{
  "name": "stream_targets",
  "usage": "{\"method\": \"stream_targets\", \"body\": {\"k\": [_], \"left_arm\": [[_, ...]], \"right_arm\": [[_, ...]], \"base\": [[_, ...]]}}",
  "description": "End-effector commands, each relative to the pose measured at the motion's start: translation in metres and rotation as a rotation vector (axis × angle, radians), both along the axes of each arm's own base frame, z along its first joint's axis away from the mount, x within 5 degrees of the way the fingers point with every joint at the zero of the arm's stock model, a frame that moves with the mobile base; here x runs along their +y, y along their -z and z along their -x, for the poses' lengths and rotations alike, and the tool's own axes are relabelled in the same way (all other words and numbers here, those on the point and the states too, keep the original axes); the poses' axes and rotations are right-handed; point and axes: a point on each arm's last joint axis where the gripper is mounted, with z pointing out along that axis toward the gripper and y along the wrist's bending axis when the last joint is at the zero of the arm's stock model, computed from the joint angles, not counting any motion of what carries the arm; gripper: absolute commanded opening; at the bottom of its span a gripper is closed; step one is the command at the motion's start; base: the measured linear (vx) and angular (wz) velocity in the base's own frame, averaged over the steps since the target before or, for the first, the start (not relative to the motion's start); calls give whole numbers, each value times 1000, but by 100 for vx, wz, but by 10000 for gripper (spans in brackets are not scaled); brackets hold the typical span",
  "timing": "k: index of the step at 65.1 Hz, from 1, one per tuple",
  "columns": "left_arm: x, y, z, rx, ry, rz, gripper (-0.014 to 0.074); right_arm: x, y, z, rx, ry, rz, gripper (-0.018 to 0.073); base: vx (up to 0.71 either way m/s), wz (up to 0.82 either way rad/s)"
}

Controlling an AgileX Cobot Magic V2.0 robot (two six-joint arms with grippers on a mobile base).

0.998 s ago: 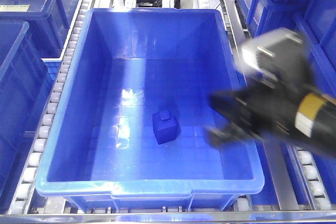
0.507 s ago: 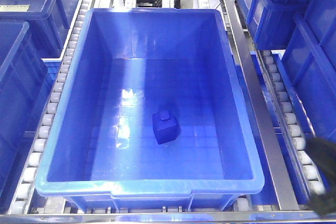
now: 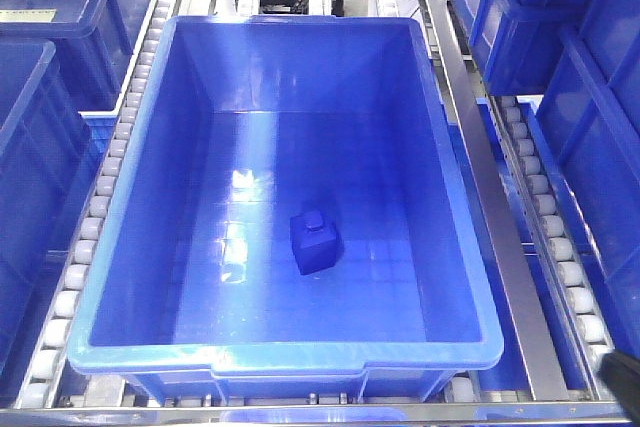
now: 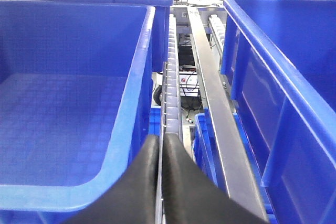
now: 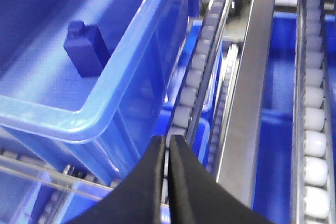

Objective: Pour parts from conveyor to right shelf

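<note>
In the front view a large blue tub (image 3: pixel 285 197) fills the middle, sitting on the right shelf (image 3: pixel 480 177) between two lines of white rollers (image 3: pixel 105 197); the blue block (image 3: pixel 314 241) lies on the tub's floor, a little toward 5 o'clock from its middle, its small knob up, touching no wall; more blue tubs stand at 9 o'clock and at 2 o'clock; a steel rail (image 3: pixel 500 247) runs from 12 o'clock down toward 5 o'clock beside the tub's right wall; a dark sliver shows at the frame's 5 o'clock corner, too little to name.

In the left wrist view the left gripper (image 4: pixel 160 153) rises from 6 o'clock, its two black fingers pressed together with only a thin seam between them and nothing held; it points along a roller track; one empty tub (image 4: pixel 79 103) lies at 9 o'clock and another tub at 3 o'clock.

In the right wrist view the right gripper (image 5: pixel 168 153) likewise comes up from 6 o'clock, fingers closed against each other, empty; it sits just outside the tub's near corner, over the rollers; the block (image 5: pixel 86 48) is at 10 o'clock, inside the tub, well apart from the fingertips.
</note>
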Motion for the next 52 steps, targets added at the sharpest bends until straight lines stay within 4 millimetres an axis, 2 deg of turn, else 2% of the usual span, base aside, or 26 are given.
{"method": "stream_targets", "body": {"k": [1, 9, 18, 22, 35, 40, 52], "left_arm": [[0, -13, -1, -82, 2, 12, -6], [0, -13, -1, -82, 2, 12, -6], [0, -13, -1, -82, 2, 12, -6], [0, -13, -1, -82, 2, 12, -6], [0, -13, -1, -82, 2, 12, -6], [0, -13, -1, -82, 2, 12, -6], [0, -13, -1, -82, 2, 12, -6]], "right_arm": [[-7, -13, 5, -139, 84, -29, -4], [-16, -12, 15, -222, 216, -38, -4], [-18, -4, 18, -239, 246, -39, -4], [-17, 5, 16, -217, 244, -35, -4], [-16, 55, 7, -127, 245, -18, -4], [-17, 49, 6, -189, 245, -23, -4], [-16, 48, 6, -198, 244, -30, -4]], "base": [[0, 0], [0, 0], [0, 0], [0, 0], [0, 0], [0, 0], [0, 0]]}}
